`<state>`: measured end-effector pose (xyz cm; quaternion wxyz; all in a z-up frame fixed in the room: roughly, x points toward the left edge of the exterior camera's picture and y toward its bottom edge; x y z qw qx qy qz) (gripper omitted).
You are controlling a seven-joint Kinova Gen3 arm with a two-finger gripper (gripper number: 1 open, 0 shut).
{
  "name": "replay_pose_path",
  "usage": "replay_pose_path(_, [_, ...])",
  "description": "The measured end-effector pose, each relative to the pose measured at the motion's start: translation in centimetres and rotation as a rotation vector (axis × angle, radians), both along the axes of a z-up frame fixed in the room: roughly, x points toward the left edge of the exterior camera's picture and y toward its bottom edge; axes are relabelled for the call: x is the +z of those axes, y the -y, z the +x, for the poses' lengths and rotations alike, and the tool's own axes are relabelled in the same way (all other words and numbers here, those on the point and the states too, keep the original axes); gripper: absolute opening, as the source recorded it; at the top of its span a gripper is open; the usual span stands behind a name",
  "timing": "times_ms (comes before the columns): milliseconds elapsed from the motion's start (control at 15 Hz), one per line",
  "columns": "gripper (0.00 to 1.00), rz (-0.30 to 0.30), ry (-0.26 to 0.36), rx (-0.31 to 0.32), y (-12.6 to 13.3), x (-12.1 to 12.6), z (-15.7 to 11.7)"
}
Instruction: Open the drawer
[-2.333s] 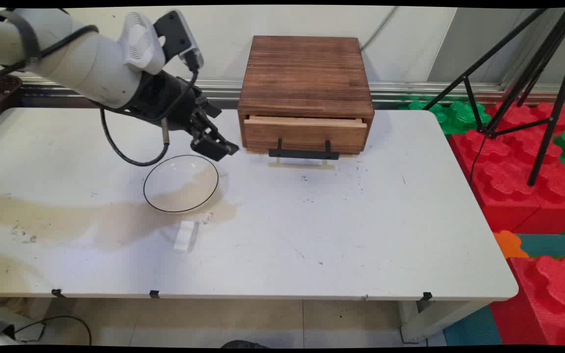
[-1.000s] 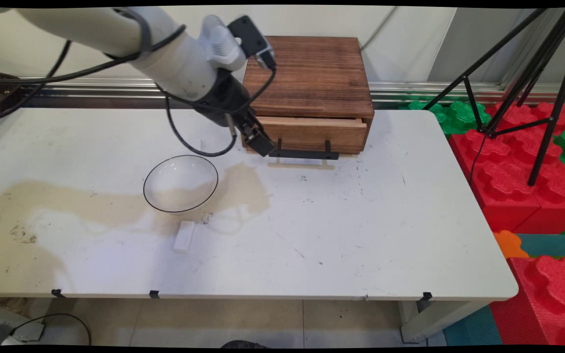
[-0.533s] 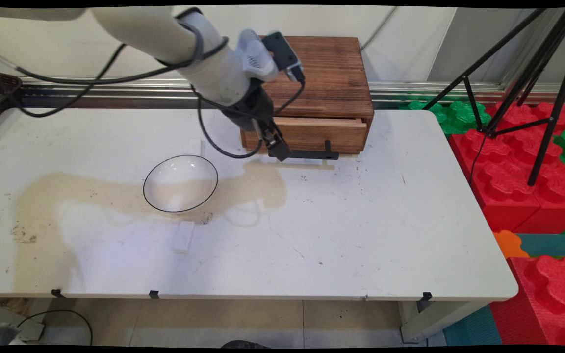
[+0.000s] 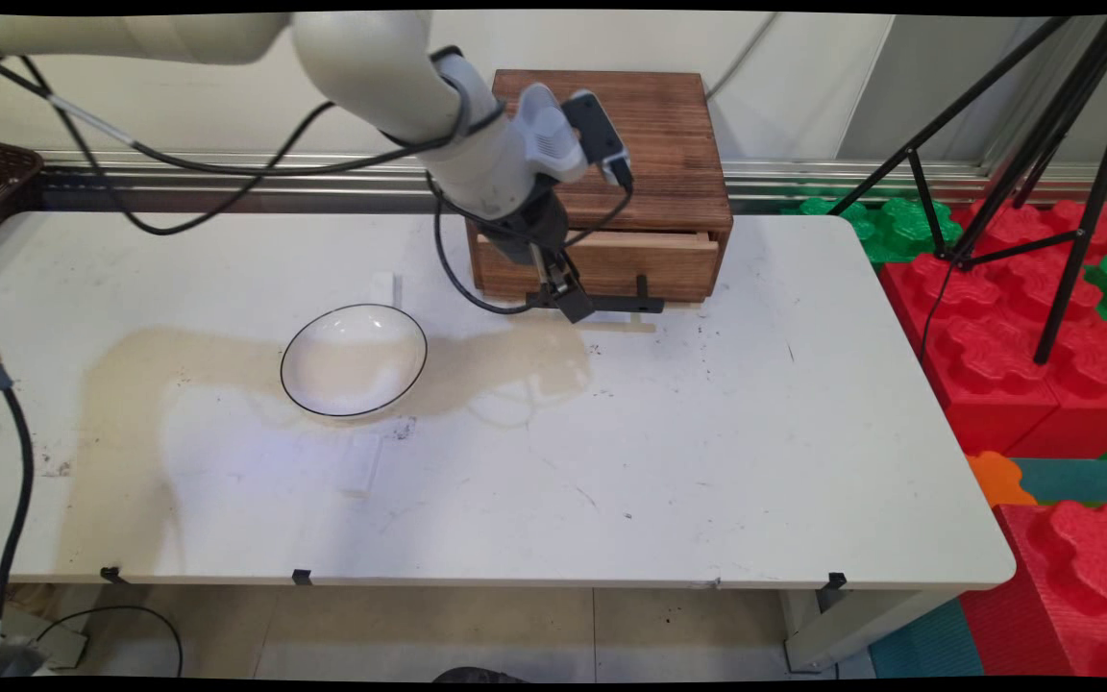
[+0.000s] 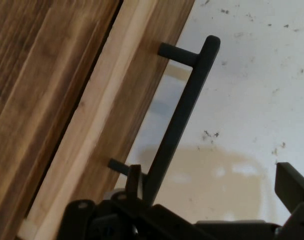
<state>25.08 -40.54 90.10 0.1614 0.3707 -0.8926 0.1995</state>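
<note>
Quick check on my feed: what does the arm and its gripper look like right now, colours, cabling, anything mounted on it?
The arm has smooth, rounded white links. Black cables hang from it in loops. A ribbed white wrist housing carries a small black camera module. The gripper is black, with a jointed linkage.

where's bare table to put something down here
Free: the right half of the table, from the wooden drawer box to the near edge. Crowded: between the bowl, the small white block and the gripper at the drawer handle.
</note>
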Motion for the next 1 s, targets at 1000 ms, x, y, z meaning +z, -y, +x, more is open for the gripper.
replay_pose_path(1000, [1.00, 0.062, 0.058, -0.122, 6.3, -6.4, -1.2])
